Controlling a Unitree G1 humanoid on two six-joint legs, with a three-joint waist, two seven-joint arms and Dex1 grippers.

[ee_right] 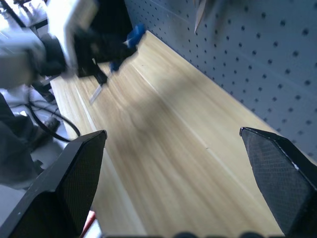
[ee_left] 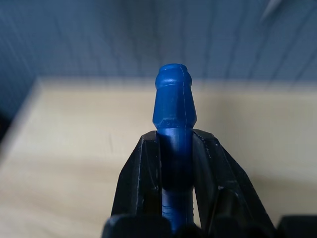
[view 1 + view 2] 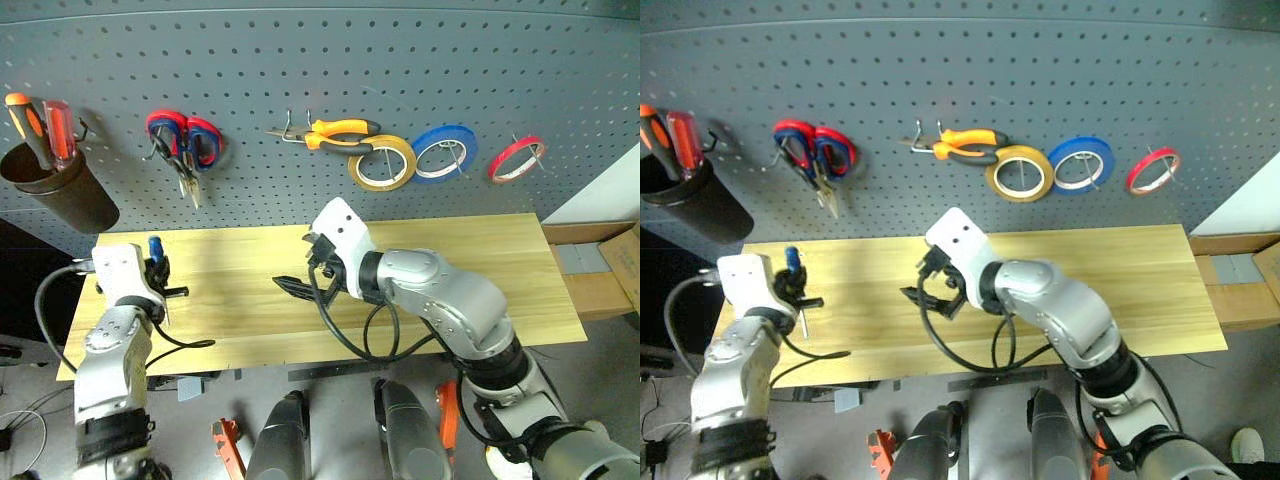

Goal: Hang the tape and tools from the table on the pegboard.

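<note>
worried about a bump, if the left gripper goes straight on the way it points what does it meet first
Probably the table top: the left gripper, shut on the blue-handled screwdriver, points down at bare table short of the panel. Depth is unclear.

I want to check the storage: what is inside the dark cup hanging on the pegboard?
Two screwdrivers stand in the dark cup: an orange-handled screwdriver and a red-handled screwdriver. Their shafts and tips are covered by the cup's wall.

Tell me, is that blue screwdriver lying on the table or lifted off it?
Lifted. The left tool is shut on the blue screwdriver, holding it upright above the table.
</note>
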